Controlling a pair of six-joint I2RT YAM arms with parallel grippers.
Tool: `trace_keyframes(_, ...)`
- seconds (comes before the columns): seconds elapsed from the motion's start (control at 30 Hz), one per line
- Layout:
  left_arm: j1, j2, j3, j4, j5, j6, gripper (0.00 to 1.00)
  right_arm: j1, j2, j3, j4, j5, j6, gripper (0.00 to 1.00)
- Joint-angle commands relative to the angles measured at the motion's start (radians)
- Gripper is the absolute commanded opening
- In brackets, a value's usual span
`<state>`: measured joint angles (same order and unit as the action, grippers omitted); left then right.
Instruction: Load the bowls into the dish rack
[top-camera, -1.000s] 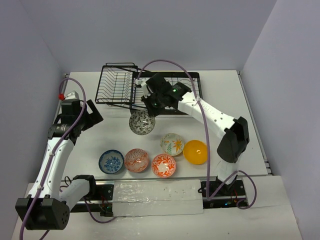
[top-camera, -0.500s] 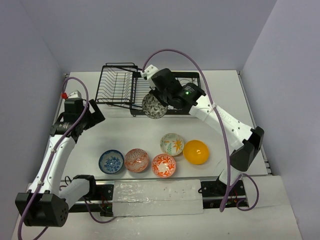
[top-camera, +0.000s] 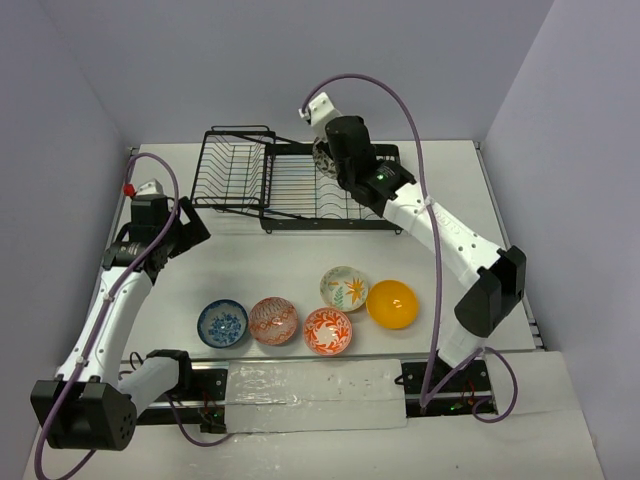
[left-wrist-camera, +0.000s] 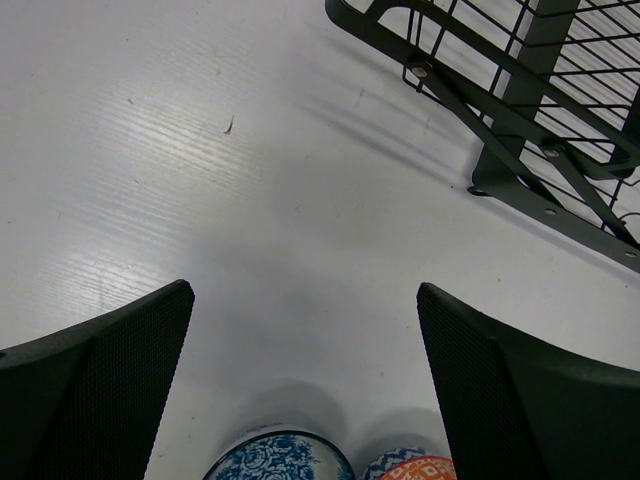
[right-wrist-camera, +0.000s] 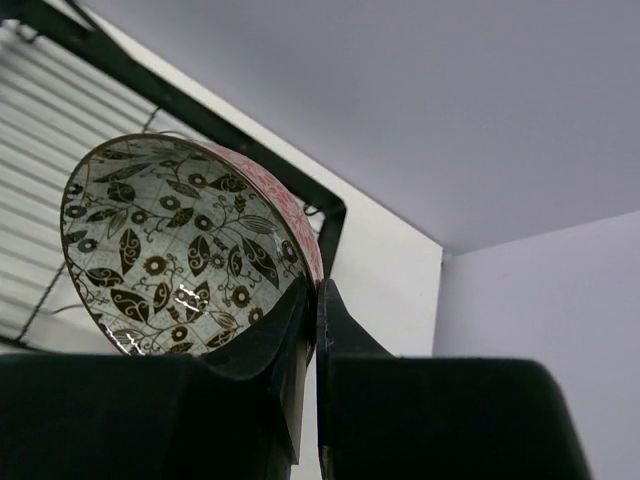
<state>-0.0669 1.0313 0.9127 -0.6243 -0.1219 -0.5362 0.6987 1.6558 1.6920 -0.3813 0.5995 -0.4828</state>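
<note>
My right gripper (top-camera: 331, 149) is shut on the rim of the grey-black patterned bowl (top-camera: 322, 160) and holds it tilted on edge above the back of the black wire dish rack (top-camera: 330, 200). In the right wrist view the fingers (right-wrist-camera: 313, 300) pinch the bowl's rim (right-wrist-camera: 170, 240), with the rack's wires (right-wrist-camera: 60, 80) behind. Five bowls sit on the table near the front: blue (top-camera: 222, 323), pink-red (top-camera: 273, 320), orange-red floral (top-camera: 328, 330), white with leaves (top-camera: 345, 288) and plain orange-yellow (top-camera: 391, 304). My left gripper (top-camera: 185, 226) is open and empty, left of the rack.
The rack's tilted basket section (top-camera: 232, 170) is at its left end and shows in the left wrist view (left-wrist-camera: 530, 110). That view also shows the blue bowl (left-wrist-camera: 280, 458) and a red bowl's rim (left-wrist-camera: 420, 468) below my open left gripper (left-wrist-camera: 305, 292). Walls stand close behind and on both sides.
My right arm has lifted the grey-black bowl from in front of the rack and carried it up and back over the rack. The left arm has barely moved.
</note>
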Motion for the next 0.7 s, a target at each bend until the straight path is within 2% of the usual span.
trace_keyframes(0.0,-0.004,-0.01,0.005,0.04,-0.025,0.001,0.99,-0.045,0.028,-0.012,0.225,0.019,-0.092,0.0)
trace_keyframes(0.3,-0.002,0.023,0.0,0.072,-0.042,0.002,0.99,-0.113,0.111,-0.169,0.587,-0.021,-0.283,0.0)
trace_keyframes(0.53,-0.001,0.015,-0.001,0.09,-0.061,0.002,0.99,-0.165,0.153,-0.23,0.804,-0.177,-0.37,0.0)
trace_keyframes(0.67,0.003,0.012,-0.005,0.104,-0.073,0.002,0.99,-0.189,0.196,-0.209,0.85,-0.266,-0.382,0.0)
